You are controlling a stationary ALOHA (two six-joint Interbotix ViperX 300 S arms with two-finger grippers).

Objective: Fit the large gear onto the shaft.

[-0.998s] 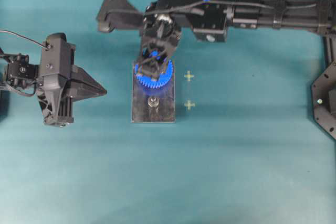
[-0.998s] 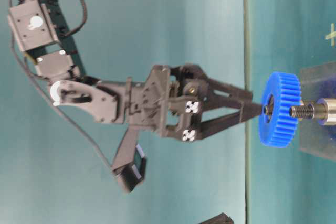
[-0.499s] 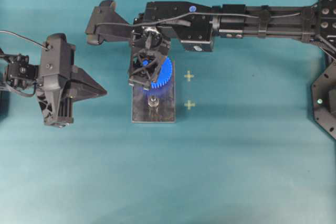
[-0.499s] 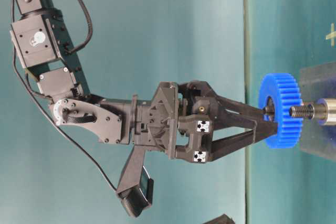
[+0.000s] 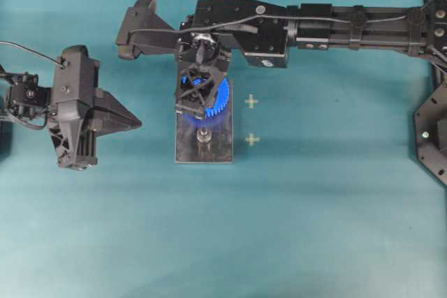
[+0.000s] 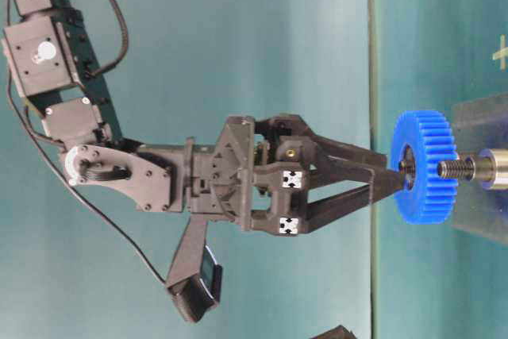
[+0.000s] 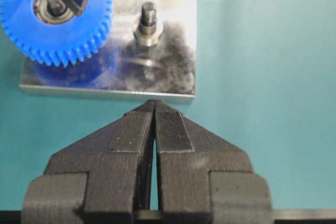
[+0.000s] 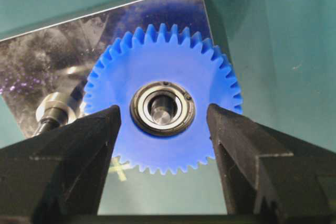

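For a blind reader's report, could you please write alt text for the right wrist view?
A blue gear with a silver hub fills the view between the right hand's two spread black fingers. Beneath lies a grey plate, with a second metal pin at left.

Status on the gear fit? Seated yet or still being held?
Done: the large gear is over the plate, with a pin end visible inside its hub. In hand: the right gripper straddles the gear, fingers on either side of its hub; contact is unclear. The left gripper is shut and idle. Left: confirm the gear is fully seated, then retract.
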